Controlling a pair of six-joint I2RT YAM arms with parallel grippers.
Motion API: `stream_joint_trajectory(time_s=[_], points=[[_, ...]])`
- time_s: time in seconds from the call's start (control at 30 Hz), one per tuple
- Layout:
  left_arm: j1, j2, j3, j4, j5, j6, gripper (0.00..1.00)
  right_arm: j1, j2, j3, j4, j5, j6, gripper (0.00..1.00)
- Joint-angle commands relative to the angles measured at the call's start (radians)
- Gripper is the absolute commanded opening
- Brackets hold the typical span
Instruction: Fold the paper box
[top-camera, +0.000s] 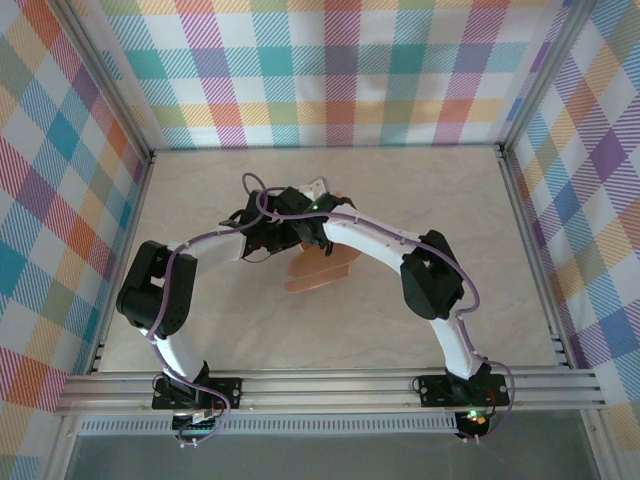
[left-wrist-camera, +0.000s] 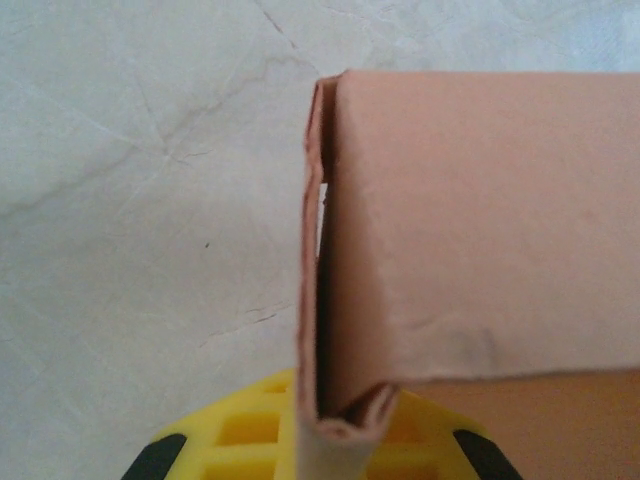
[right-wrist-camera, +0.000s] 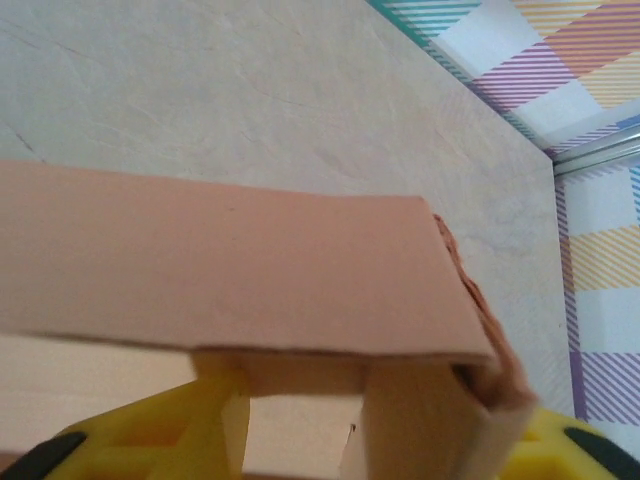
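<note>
Plain salmon-orange paper box (top-camera: 325, 272) on marbled table (top-camera: 420, 200)

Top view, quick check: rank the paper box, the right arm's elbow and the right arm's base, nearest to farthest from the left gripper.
From the left gripper:
1. The paper box: right at the gripper, mid-table.
2. The right arm's elbow: off to the right, about level with the box.
3. The right arm's base: at the near edge, on the right.

Top view, centre: the arms cover most of the paper box (top-camera: 322, 272). Wrist views: its card runs off the frame edges and masks the left pincer (left-wrist-camera: 325, 450) and right pincer (right-wrist-camera: 330, 450), so their closure cannot be told.
</note>
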Motion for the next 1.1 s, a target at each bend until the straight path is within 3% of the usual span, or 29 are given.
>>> stream_joint_trajectory(time_s=[0.0,0.13,0.27,0.5,0.83,0.93,1.07], points=[[-0.007,0.005,0.027,0.027,0.025,0.009,0.00,0.013,-0.108,-0.050,0.075,-0.053,-0.015,0.54],[-0.007,0.008,0.023,0.039,0.027,0.006,0.00,0.011,-0.198,-0.142,0.171,-0.130,-0.035,0.73],[-0.007,0.010,0.008,0.071,0.034,-0.010,0.00,0.008,-0.289,-0.220,0.250,-0.193,-0.063,0.84],[-0.007,0.027,0.039,0.017,0.017,0.039,0.00,-0.057,-0.429,-0.320,0.324,-0.378,0.005,0.87],[0.002,0.055,0.307,-0.490,-0.175,0.465,0.00,-0.283,-0.620,-0.563,0.451,-0.790,0.208,0.85],[0.003,0.118,0.446,-0.709,-0.213,0.570,0.00,-0.314,-0.636,-0.593,0.444,-0.813,0.219,0.85],[0.005,0.150,0.517,-0.852,-0.250,0.642,0.00,-0.328,-0.633,-0.601,0.426,-0.814,0.214,0.85]])
